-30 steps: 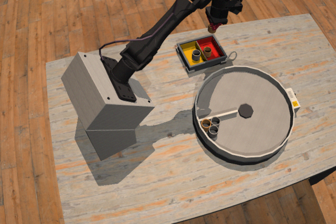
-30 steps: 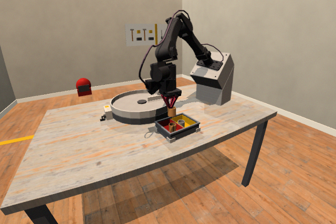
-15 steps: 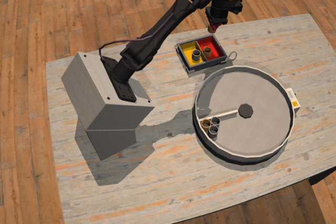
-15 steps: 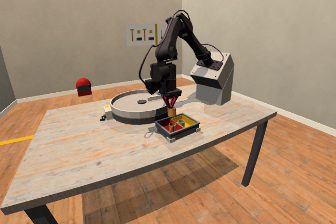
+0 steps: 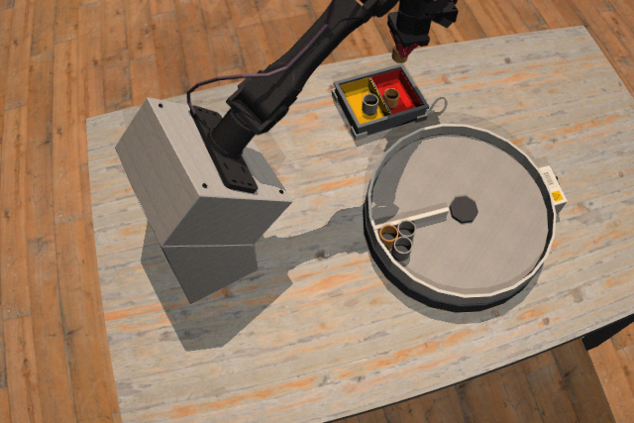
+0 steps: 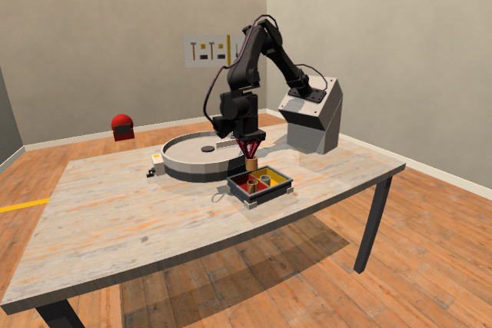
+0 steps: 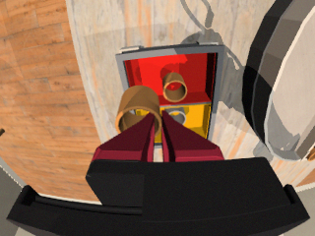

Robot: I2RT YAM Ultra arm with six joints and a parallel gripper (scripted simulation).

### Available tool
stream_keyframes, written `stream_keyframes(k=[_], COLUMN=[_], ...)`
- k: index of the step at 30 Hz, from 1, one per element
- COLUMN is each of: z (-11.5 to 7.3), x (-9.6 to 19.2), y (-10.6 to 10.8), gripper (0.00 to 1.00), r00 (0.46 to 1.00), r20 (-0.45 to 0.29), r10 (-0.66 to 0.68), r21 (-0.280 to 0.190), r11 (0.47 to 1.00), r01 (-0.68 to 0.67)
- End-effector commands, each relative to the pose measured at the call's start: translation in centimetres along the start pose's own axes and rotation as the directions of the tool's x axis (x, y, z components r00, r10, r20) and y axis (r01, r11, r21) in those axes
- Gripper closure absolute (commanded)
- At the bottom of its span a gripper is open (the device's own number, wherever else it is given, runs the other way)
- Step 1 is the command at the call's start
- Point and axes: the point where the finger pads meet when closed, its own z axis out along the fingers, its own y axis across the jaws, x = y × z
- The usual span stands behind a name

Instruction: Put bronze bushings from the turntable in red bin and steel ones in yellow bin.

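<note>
My gripper [image 5: 401, 52] is shut on a bronze bushing [image 6: 251, 163] by its wall and holds it above the far edge of the bin tray; it also shows in the wrist view [image 7: 138, 109]. The red bin [image 5: 398, 89] holds one bronze bushing [image 5: 391, 96]. The yellow bin [image 5: 360, 99] holds one steel bushing [image 5: 369, 102]. On the turntable [image 5: 461, 213], one bronze bushing [image 5: 390, 233] and two steel bushings [image 5: 406, 229] [image 5: 402, 249] stand together against the white bar [image 5: 414, 219] at the left rim.
The arm's grey pedestal [image 5: 189, 187] stands at the table's left. A small wire loop [image 5: 436, 103] lies beside the bin tray. A white box with a yellow label [image 5: 553, 189] is fixed to the turntable's right side.
</note>
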Motion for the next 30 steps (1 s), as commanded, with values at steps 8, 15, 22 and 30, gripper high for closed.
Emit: stream_keyframes(k=[8, 15, 22, 30], z=[-1.26, -1.26, -1.28, -1.49], x=[-1.36, -1.36, -1.75, -1.53], y=[0.4, 0.4, 0.01, 0.46], gripper=[1.0, 1.0, 1.0, 1.0], r00=[0.999, 0.999, 0.999, 0.999], r20=[0.038, 0.038, 0.04, 0.037], r10=[0.003, 0.003, 0.009, 0.004], r21=[-0.014, -0.014, -0.014, -0.023], r11=[1.0, 1.0, 1.0, 1.0], r01=[-0.003, -0.003, -0.009, -0.003])
